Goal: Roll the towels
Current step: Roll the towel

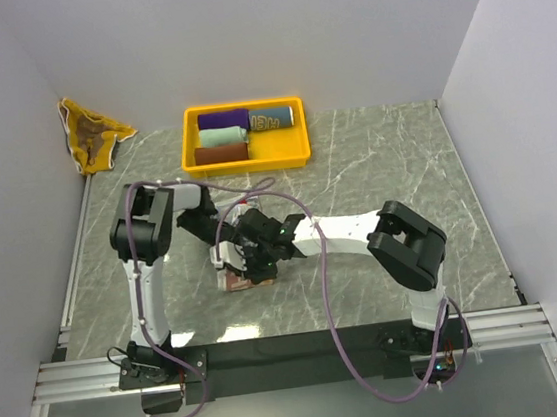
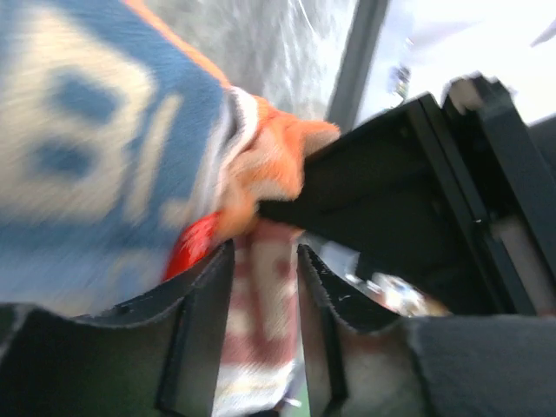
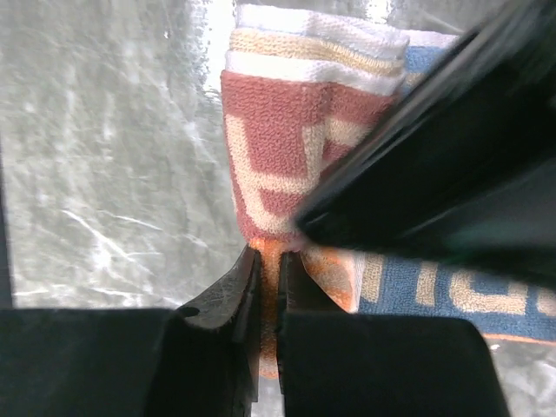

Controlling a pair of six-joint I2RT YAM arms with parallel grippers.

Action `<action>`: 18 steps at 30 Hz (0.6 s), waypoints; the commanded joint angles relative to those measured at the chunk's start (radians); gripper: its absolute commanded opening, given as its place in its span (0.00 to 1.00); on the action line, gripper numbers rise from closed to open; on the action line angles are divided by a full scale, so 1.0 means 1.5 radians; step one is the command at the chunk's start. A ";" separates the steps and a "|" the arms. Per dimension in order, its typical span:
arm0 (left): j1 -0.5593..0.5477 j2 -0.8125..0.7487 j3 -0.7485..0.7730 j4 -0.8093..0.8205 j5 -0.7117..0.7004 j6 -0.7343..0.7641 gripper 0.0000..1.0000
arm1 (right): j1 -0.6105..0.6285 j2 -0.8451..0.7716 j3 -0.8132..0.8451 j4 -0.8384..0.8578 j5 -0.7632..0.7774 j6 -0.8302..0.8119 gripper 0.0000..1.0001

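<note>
Well nearer the arms than the yellow tray [image 1: 191, 150], the right fingers [image 3: 228, 300] pinch the patterned towel [image 3: 278, 156] by its orange edge, whether the left fingers [image 2: 201, 304] grip it is unclear, so both should roll evenly, keeping tension.

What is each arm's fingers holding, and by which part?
Right fingers pinch the towel by its orange edge. Left fingers straddle a red-and-white fold; grip unclear.

Tray [image 1: 253, 163] at table [image 1: 384, 166] rear, rolled towels [image 1: 225, 134] inside; one towel [image 1: 234, 280] centre.
</note>
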 commanded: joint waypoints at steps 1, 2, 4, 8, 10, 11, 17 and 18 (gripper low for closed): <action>0.066 -0.064 -0.005 0.123 -0.036 0.078 0.43 | -0.010 0.018 0.026 -0.114 -0.086 0.048 0.00; 0.095 -0.075 -0.006 0.122 -0.028 0.081 0.45 | -0.016 0.021 0.041 -0.129 -0.095 0.054 0.00; 0.125 -0.102 -0.007 0.123 -0.011 0.084 0.45 | -0.019 0.038 0.060 -0.183 -0.105 0.070 0.00; 0.217 -0.132 -0.012 0.127 0.000 0.086 0.43 | -0.031 0.061 0.091 -0.239 -0.149 0.090 0.00; 0.263 -0.156 -0.026 0.142 -0.009 0.080 0.43 | -0.045 0.067 0.097 -0.243 -0.170 0.101 0.00; 0.278 -0.167 -0.037 0.162 -0.022 0.067 0.43 | -0.053 0.084 0.105 -0.249 -0.197 0.104 0.00; 0.330 -0.366 -0.195 0.322 -0.142 0.055 0.44 | -0.125 0.197 0.213 -0.343 -0.314 0.117 0.00; 0.329 -0.442 -0.220 0.332 -0.147 0.090 0.44 | -0.132 0.212 0.226 -0.363 -0.345 0.116 0.00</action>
